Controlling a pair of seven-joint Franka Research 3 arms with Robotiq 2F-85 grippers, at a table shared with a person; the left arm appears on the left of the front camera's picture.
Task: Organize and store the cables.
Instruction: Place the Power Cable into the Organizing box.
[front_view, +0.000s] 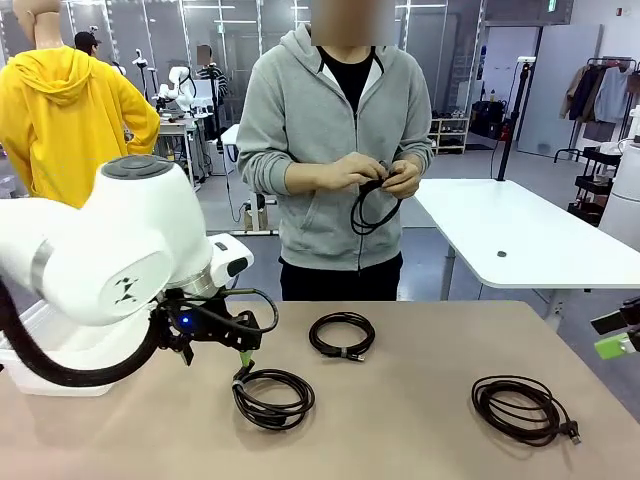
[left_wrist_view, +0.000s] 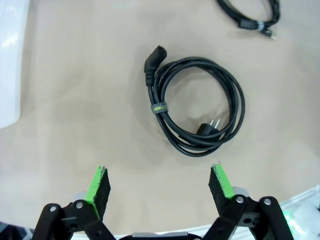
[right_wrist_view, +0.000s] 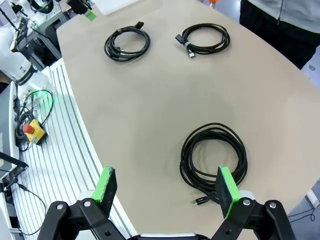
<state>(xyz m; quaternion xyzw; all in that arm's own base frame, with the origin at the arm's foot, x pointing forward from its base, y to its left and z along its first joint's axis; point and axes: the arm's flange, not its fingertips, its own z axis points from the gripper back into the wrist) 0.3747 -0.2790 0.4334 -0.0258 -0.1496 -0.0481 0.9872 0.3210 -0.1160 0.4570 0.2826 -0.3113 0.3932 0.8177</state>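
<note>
Three coiled black cables lie on the tan table: a left cable (front_view: 273, 398), a middle cable (front_view: 342, 334) and a right cable (front_view: 520, 408). Across the table a person holds a fourth cable (front_view: 372, 205) in both hands at the waist. My left gripper (front_view: 245, 360) hovers open just above the left cable (left_wrist_view: 197, 112), which has a strap with green print and an angled plug. At the table's right edge my right gripper (front_view: 612, 335) stands open, with the right cable (right_wrist_view: 214, 155) just beyond its fingertips (right_wrist_view: 227, 187). Neither gripper (left_wrist_view: 160, 182) (right_wrist_view: 166, 187) holds anything.
A white container (front_view: 30, 340) sits at the table's left side behind my left arm, also at the left edge of the left wrist view as a white container (left_wrist_view: 10, 60). Another white table (front_view: 510, 225) stands behind the person. A ribbed white rail (right_wrist_view: 65, 150) borders the table.
</note>
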